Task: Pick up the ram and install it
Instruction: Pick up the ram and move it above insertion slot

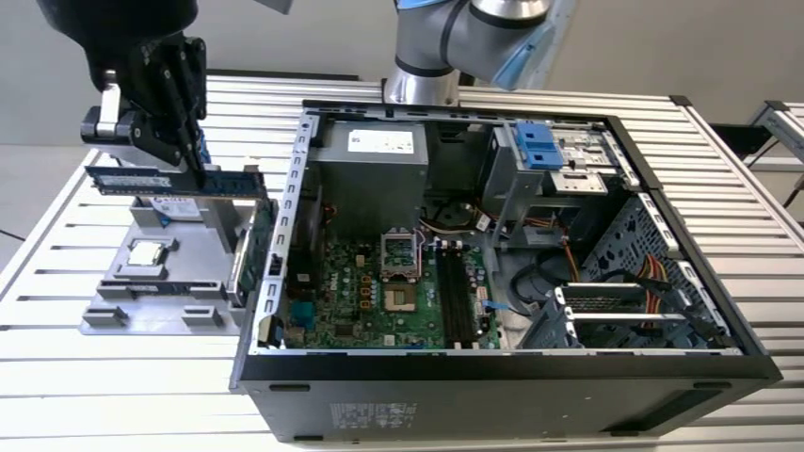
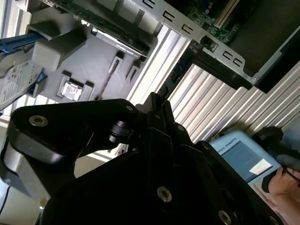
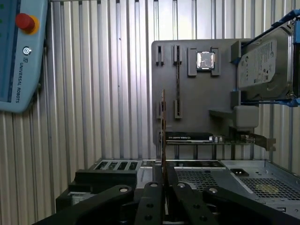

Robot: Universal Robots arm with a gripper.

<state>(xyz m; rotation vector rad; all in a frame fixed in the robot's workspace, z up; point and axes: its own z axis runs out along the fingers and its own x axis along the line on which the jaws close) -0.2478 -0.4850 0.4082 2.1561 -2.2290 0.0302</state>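
Blue ram [image 1: 132,179] — clamped edgewise between the fingers [image 3: 171,178].

Bright, even light; soft shadows

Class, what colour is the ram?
The ram is blue; the exterior view shows it best.

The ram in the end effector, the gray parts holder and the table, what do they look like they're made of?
The ram: a rigid blue circuit board with black chips, likely fibreglass laminate, matte. The gray parts holder: matte, uniform gray with blocky moulded slots, probably plastic. The table: ribbed silver slats with a dull sheen, apparently aluminium.
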